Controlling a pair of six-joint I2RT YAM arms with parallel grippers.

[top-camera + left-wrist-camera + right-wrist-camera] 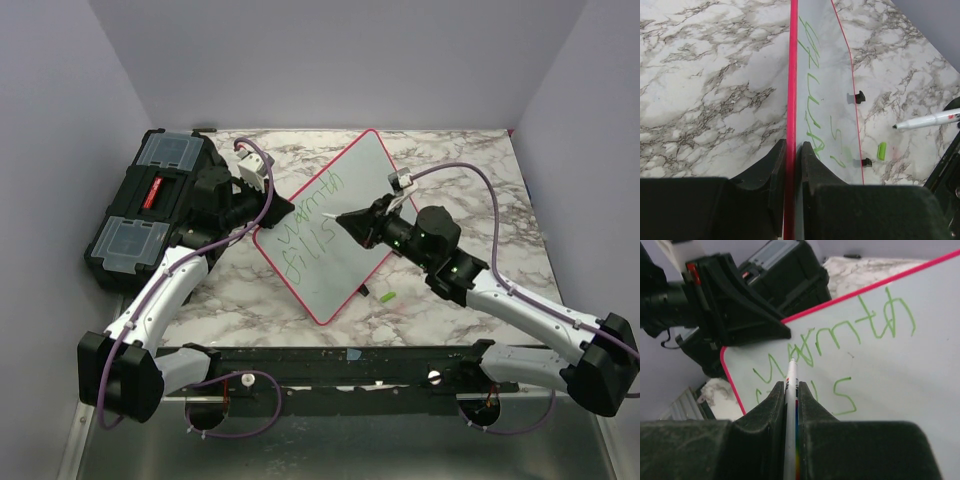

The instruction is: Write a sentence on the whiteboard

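Okay, near edge first: arm bases sit along the bottom of the top view, in front of the marble table (440, 300). A small green cap (387, 296) lies on the table at lower centre, just beside the whiteboard's (375, 175) lower right edge.

Right gripper (792, 392) is clamped on a white marker (792, 372), which runs up between the fingers at centre frame in the right wrist view. The tip points at the board face by the first letters of the top line. Contact there: cannot tell.

Left gripper (791, 150) is pinched on the board's red rim, one finger on each side, at the board's left corner in the top view.

Whiteboard sits mid-table, turned like a diamond, between the two grippers. The sentence (860, 330) is in green: "warmth" above, "fills" under it, toward the board's left half.

Black toolbox (150, 205) sits at the upper left, behind the left gripper.
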